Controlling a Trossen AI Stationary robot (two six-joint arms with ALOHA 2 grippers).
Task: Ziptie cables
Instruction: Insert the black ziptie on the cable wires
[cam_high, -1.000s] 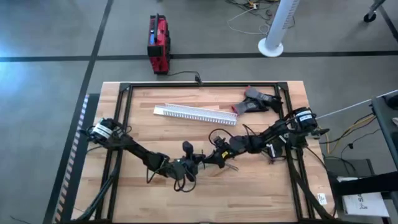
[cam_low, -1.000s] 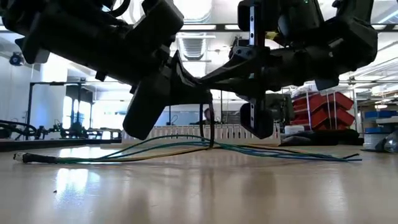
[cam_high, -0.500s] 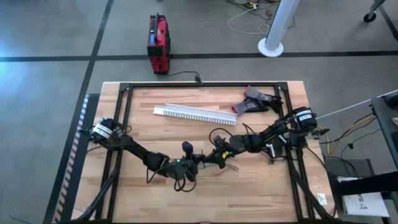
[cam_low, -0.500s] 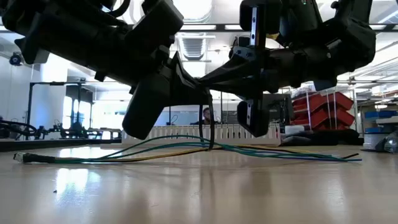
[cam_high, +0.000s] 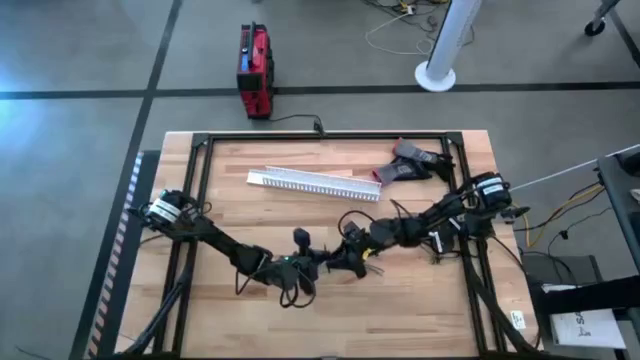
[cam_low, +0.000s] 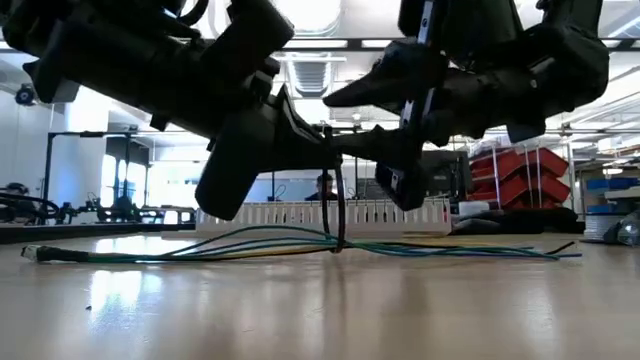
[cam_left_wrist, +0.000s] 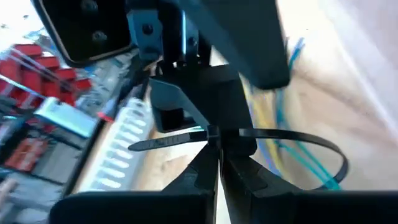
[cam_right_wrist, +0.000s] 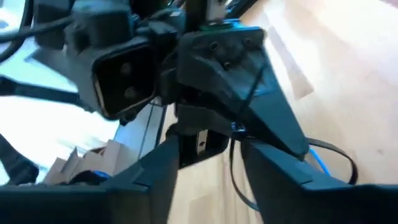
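I see both grippers meeting nose to nose at mid-table, front of the white channel (cam_high: 314, 183). Left gripper (cam_left_wrist: 217, 163) pinched tight on the ziptie (cam_left_wrist: 280, 134), which loops around the cables (cam_low: 300, 243). Right gripper (cam_right_wrist: 208, 146) fingers a little apart; I can't tell if they actually hold the strip's tail. Cables lie flat on the table (cam_high: 420, 300), bundle loosely looped under the grippers, ends fanning out both ways.
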